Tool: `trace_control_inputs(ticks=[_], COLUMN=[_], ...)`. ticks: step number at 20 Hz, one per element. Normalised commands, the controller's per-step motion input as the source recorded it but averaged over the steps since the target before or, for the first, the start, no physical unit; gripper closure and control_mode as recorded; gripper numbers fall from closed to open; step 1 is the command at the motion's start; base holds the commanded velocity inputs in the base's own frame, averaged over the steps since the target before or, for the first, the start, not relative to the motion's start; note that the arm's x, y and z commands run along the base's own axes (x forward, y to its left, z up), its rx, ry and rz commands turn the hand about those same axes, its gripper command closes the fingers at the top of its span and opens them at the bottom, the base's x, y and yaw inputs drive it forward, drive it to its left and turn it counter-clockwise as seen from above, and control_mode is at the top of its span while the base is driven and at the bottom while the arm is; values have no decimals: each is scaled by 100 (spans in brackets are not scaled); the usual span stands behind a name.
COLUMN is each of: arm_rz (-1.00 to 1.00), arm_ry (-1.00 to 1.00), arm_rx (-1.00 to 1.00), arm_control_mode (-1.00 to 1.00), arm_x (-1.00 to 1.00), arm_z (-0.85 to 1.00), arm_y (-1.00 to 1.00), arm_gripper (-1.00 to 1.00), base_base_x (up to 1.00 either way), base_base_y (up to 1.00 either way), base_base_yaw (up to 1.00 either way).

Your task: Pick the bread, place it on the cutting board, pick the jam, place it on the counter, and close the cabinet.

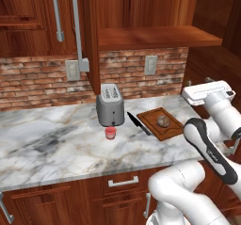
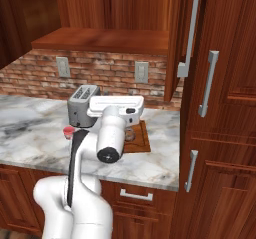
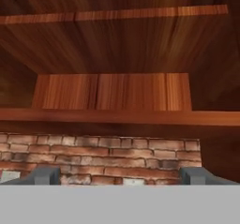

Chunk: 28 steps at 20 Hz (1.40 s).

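Observation:
The bread [image 1: 163, 121] lies on the cutting board [image 1: 151, 117], right of the toaster. The jam [image 1: 110, 133] stands on the counter [image 1: 56, 144] just in front of the toaster; it also shows as the jam [image 2: 68, 131] left of my arm. The cabinet [image 1: 155, 36] is open, its door [image 1: 88, 40] swung out edge-on. In the hand view my gripper [image 3: 119, 177] is open and empty, raised above the board's right side and facing the cabinet's bare shelf [image 3: 117, 117]. My arm partly hides the bread [image 2: 131, 133] and the cutting board [image 2: 144, 139].
A silver toaster [image 1: 110, 105] stands at the back of the counter, with a black knife [image 1: 138, 123] beside the board. Wall outlets [image 1: 150, 65] sit on the brick backsplash. A tall cupboard [image 2: 220, 108] with bar handles rises at the right.

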Motion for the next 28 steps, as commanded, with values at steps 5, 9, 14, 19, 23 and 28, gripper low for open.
trace_control_inputs(ticks=[5, 9, 14, 19, 23, 28], arm_rz=[-1, 0, 0, -1, 0, 0], arm_ry=[0, 0, 0, 0, 0, 0], arm_rx=[0, 0, 0, 0, 0, 0], arm_control_mode=[-100, -100, -100, -100, -100, -100], arm_x=[-46, -46, -49, -48, -57, -53], arm_z=[43, 41, 37, 36, 29, 26], arm_y=[-10, -5, 0, 0, 0, 0], arm_gripper=[-100, -100, -100, -100, -100, -100], base_base_x=[0, 0, 0, 0, 0, 0], base_base_y=[0, 0, 0, 0, 0, 0], base_base_yaw=[0, 0, 0, 0, 0, 0])
